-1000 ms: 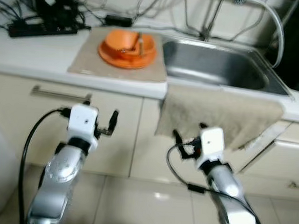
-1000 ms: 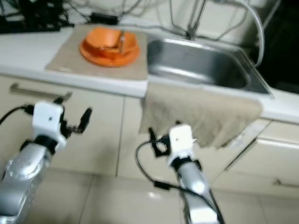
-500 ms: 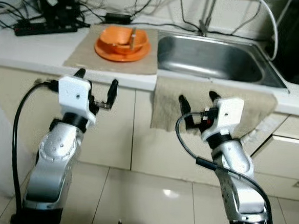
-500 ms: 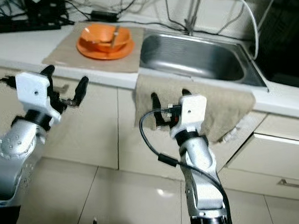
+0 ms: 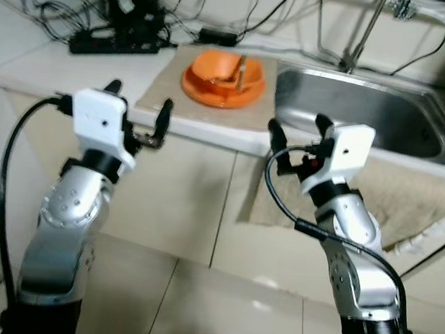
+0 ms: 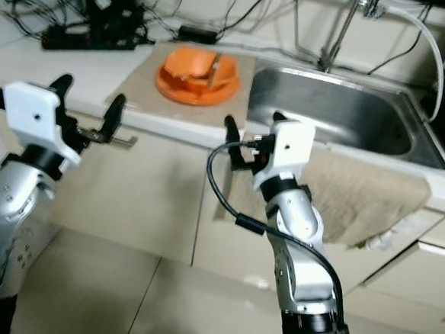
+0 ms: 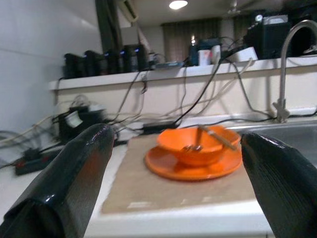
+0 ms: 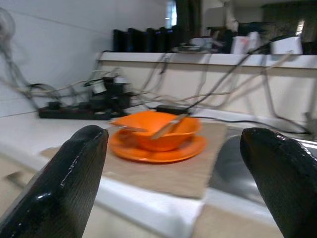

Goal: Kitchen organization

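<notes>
Orange bowl [image 5: 223, 66]: sits in an orange plate [image 5: 220, 89] on a beige mat [image 5: 204, 97] on the tabletop [image 5: 69, 68], just beside the sink [image 5: 363, 119]
Utensil [image 5: 243, 69]: leans in the bowl, handle rising toward the sink side; its long axis runs roughly away from the robot
Left pincer [image 5: 138, 119]: fingers spread wide, empty, held in front of the tabletop edge, bowl ahead and off to its right
Right pincer [image 5: 297, 134]: fingers spread wide, empty, level with the tabletop edge, bowl ahead and off to its left
Bearing: the bowl lies between the two pincers and beyond both
Nearer arm: hard to call; the right looks marginally closer
Next move, as I judge it: reach forward over the edge
</notes>
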Controlling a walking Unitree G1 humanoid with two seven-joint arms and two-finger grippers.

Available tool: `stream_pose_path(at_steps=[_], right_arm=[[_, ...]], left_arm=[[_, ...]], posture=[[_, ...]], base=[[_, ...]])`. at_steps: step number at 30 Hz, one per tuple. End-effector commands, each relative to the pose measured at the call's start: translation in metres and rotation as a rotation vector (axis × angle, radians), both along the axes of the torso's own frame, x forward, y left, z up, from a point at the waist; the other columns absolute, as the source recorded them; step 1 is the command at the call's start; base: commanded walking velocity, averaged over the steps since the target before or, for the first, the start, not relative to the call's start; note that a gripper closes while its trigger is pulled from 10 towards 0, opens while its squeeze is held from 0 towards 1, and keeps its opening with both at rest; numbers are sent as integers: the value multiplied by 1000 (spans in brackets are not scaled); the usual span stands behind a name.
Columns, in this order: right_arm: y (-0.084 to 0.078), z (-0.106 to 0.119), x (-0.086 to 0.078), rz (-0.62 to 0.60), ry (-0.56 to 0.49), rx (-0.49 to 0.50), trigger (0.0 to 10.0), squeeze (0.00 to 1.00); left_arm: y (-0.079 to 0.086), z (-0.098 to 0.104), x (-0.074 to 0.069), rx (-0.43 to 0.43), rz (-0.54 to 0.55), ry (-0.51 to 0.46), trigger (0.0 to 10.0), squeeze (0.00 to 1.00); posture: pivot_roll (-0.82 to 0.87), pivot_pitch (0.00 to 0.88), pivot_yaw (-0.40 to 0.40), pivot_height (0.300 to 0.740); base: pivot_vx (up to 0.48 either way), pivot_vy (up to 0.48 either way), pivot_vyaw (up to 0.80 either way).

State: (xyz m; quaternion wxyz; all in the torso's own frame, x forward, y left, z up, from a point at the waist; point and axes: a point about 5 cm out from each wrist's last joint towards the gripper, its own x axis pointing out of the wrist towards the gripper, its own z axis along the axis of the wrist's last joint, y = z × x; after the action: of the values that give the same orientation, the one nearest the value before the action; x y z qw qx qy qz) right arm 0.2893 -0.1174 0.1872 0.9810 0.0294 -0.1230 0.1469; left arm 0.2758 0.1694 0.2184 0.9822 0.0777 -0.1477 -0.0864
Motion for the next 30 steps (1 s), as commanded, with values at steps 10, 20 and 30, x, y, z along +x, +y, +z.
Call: stream_pose_path(at_steps=[10,20,30], right_arm=[[-10,12,0,-14,-30,2,10000,0],[-11,18,-1,-14,-43,6,10000,0],[-15,21,1,-1,-23,-6,10000,0]], left_arm=[[-19,13,3,-10,-100,-13,10000,0],[-20,21,4,-9,-105,-30,10000,0],[-22,32,5,-11,-121,-53,10000,0]], posture=[[-17,0,-27,740],[-19,0,-22,740],[-23,0,-21,740]], base=[[418,0,-46],[419,0,-320],[418,0,0]])
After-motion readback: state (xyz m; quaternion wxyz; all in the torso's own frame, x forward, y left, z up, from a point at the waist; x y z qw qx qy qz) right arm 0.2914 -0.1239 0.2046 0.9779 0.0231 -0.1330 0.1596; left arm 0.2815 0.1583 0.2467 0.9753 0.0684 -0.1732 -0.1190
